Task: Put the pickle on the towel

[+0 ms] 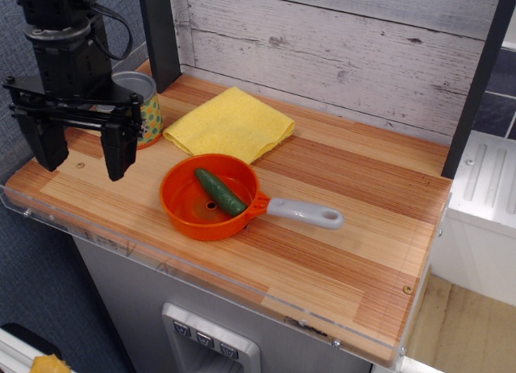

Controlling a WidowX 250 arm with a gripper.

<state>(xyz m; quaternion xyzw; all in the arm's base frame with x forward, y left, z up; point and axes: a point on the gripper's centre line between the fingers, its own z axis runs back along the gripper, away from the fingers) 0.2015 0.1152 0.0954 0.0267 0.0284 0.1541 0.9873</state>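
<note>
The dark green pickle [219,191] lies inside the orange pan [184,216] near the middle of the wooden table. The yellow towel [230,123] lies flat behind the pan, close to the back wall. My gripper [81,151] hangs above the table's left end, to the left of the pan, with its two black fingers [119,151] spread wide apart and nothing between them. It touches neither the pickle nor the towel.
A metal can with a patterned label [143,103] stands behind my gripper at the back left. The pan's grey handle [306,213] points right. A black post [159,35] stands at the back left, another [477,83] at the right. The wooden table [339,268] has a clear plastic front edge.
</note>
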